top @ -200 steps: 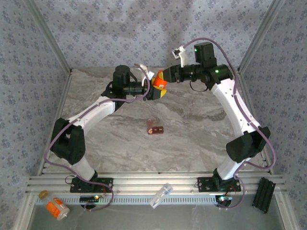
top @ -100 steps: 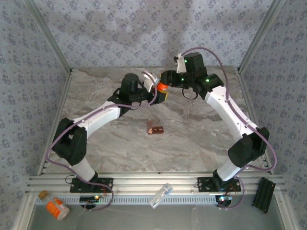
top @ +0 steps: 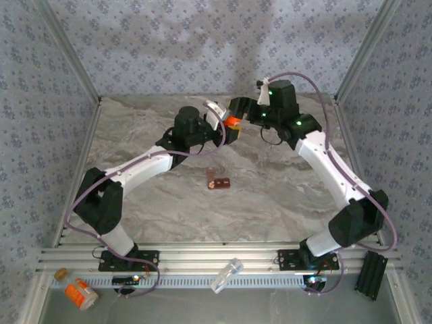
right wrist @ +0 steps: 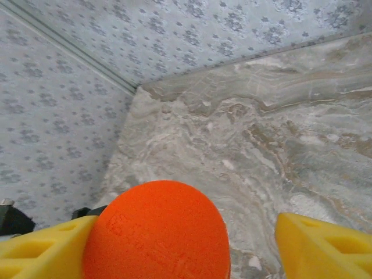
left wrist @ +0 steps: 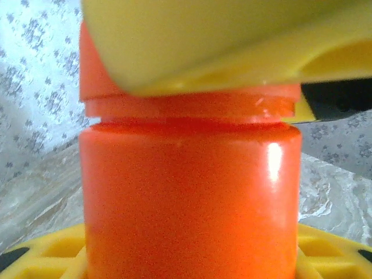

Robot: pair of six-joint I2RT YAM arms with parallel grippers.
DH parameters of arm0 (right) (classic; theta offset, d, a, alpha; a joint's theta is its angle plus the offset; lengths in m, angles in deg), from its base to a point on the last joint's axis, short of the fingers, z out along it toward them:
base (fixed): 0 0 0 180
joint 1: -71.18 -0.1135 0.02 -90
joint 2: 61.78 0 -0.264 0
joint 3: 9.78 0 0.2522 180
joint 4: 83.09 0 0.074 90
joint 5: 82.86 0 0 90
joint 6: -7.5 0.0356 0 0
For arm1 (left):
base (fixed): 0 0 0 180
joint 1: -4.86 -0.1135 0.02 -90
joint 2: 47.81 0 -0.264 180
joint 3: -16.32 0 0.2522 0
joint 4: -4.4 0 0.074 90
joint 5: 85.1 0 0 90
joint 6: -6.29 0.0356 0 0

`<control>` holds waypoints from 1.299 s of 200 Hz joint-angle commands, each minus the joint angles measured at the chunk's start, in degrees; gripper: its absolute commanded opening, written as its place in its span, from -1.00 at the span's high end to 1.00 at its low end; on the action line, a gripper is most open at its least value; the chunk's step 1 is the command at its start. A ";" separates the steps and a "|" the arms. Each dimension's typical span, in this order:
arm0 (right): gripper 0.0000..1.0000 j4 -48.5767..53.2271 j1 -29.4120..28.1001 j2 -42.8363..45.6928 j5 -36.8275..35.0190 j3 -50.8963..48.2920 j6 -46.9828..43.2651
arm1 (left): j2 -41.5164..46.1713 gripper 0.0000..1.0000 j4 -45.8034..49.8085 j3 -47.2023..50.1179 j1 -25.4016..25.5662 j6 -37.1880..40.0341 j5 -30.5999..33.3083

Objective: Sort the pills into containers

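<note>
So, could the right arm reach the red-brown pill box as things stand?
Probably yes: the pill box lies uncovered mid-table, and the right claw stands open around the top of the orange bottle that the left claw holds.

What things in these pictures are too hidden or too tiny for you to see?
- Inside the orange jar: in the left wrist view its solid walls hide whether any pills are in it.
- Compartments of the red-brown box: in the top view they are too small to tell if pills lie in them.
- Label on the labelled orange bottle: in the top view it is too small to read.
</note>
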State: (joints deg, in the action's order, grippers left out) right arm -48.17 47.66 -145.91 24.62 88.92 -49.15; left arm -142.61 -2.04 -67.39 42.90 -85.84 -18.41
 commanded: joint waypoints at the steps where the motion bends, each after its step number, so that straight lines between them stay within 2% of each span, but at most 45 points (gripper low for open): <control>1: -0.67 -6.39 4.00 6.42 6.25 -3.10 -1.62 | 3.35 1.00 -5.50 -0.06 -0.08 0.60 -1.33; 35: -0.74 -6.03 8.48 10.10 11.62 -4.50 -6.40 | 3.62 1.00 -5.13 -0.49 -1.89 -0.50 -5.25; 51: -0.74 -4.69 9.82 9.61 13.74 -3.23 -8.48 | 3.75 1.00 -4.88 -0.93 -3.23 -1.43 -9.36; 91: -0.72 5.36 10.34 2.29 24.88 8.30 -18.69 | 2.83 1.00 -1.96 -3.96 -6.04 -5.12 -21.87; 122: -0.69 11.78 8.69 -2.66 26.86 16.52 -22.70 | 2.20 1.00 2.10 -6.21 -6.40 -4.94 -27.60; 162: -0.65 18.59 5.66 -6.77 25.99 22.52 -26.41 | 1.71 1.00 3.68 -7.30 -6.40 -5.12 -29.71; 211: -0.60 20.50 4.06 -8.03 25.24 22.85 -27.63 | 1.64 1.00 3.85 -7.36 -6.35 -4.99 -29.88; 243: -0.41 20.74 3.78 -8.24 25.59 22.54 -27.68 | 1.57 1.00 3.64 -7.29 -6.40 -4.92 -29.78; 260: -0.22 20.93 3.65 -8.41 25.76 22.46 -27.63 | 1.55 1.00 3.60 -7.14 -6.40 -4.94 -29.79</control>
State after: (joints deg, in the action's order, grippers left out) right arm -28.82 51.74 -153.70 49.49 110.04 -75.84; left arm -141.28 2.68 -72.75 36.47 -90.78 -46.37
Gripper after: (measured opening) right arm 0.667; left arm 0.540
